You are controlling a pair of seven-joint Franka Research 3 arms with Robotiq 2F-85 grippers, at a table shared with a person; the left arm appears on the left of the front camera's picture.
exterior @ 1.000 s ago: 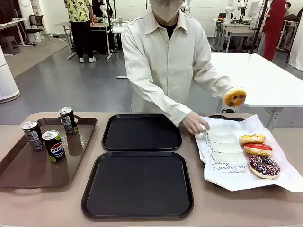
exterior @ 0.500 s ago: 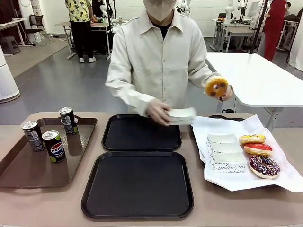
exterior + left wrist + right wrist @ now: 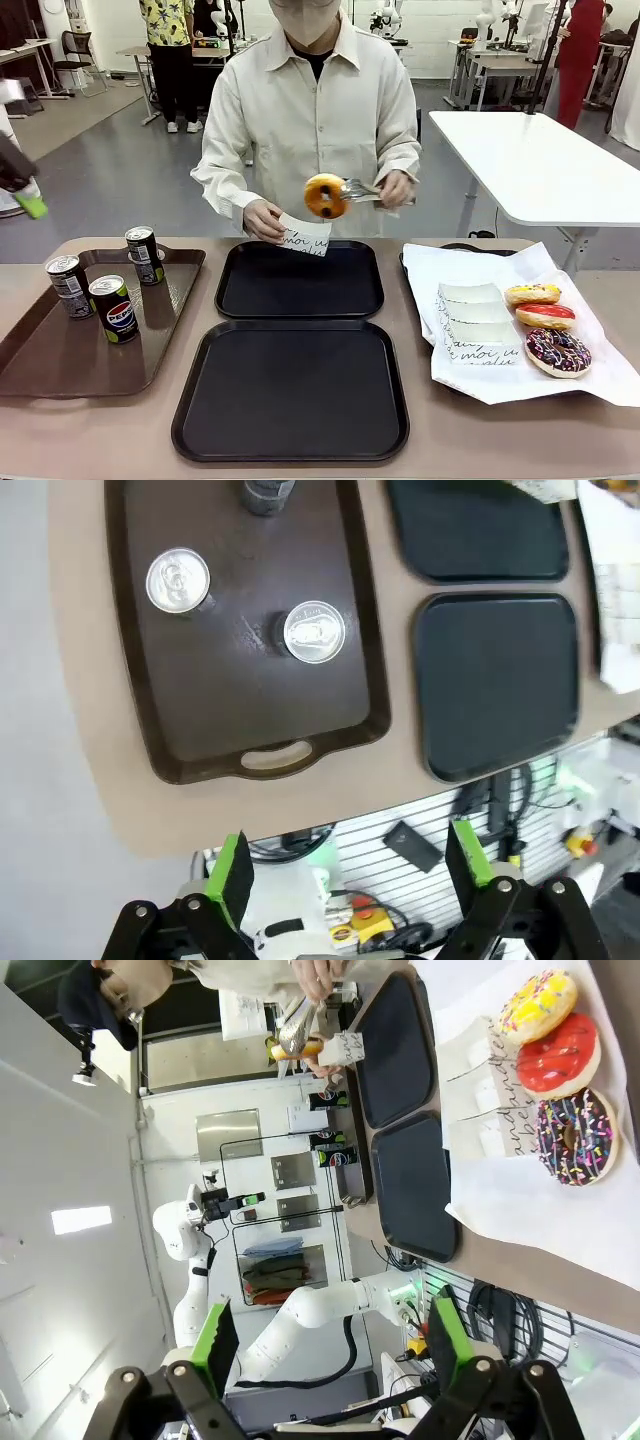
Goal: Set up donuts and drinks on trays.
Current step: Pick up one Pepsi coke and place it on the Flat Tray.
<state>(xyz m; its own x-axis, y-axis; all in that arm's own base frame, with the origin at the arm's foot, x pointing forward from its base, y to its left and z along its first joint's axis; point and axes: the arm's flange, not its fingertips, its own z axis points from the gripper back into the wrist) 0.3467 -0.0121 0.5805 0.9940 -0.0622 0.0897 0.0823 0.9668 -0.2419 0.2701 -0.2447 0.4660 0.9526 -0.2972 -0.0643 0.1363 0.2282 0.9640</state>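
Observation:
A person holds a yellow-iced donut (image 3: 326,195) in metal tongs above the far black tray (image 3: 299,281), with a white paper sleeve (image 3: 305,236) in the other hand just under it. Yellow (image 3: 532,294), red (image 3: 546,316) and chocolate-sprinkle (image 3: 557,351) donuts lie on white paper at the right. Three Pepsi cans (image 3: 114,308) (image 3: 68,285) (image 3: 145,254) stand on the brown tray (image 3: 60,365). The near black tray (image 3: 291,390) is bare. My left gripper (image 3: 350,865) hangs open high over the cans (image 3: 314,632). My right gripper (image 3: 330,1338) is open, well away from the donuts (image 3: 558,1055).
Spare paper sleeves (image 3: 478,312) lie on the white sheet (image 3: 520,385) beside the donuts. One green-tipped finger (image 3: 33,208) of my left gripper shows at the left edge. A white table (image 3: 540,160) stands behind at the right, with people and workbenches farther back.
The person swung the tong-held donut from the right to above the far black tray and brought a paper sleeve under it. My left gripper's finger came into the front view.

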